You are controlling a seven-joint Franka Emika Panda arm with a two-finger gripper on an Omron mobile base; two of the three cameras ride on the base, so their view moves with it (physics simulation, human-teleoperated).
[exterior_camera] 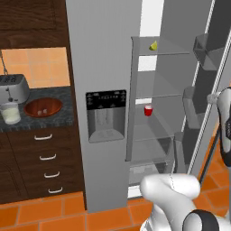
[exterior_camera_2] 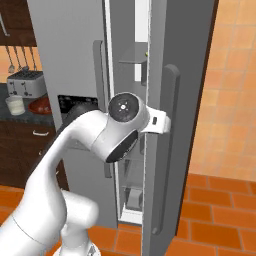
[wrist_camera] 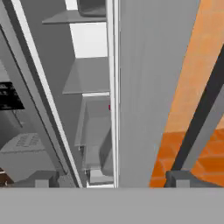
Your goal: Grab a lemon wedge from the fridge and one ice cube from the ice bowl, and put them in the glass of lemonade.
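Fridge (exterior_camera: 103, 58) door swung open, lemon wedge (exterior_camera: 154, 45) up on the top shelf, small red cup (exterior_camera: 148, 110) lower; arm reaching at the door edge, gripper (wrist_camera: 113, 181) jaws spread wide, empty

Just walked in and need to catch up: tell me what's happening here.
The robot arm has the fridge's right door swung open, and its fingers stand spread on either side of the door's edge, gripping nothing. The lemon wedge sits on the top shelf, a small red cup two shelves lower. On the counter to the left, the ice bowl and glass of lemonade wait.
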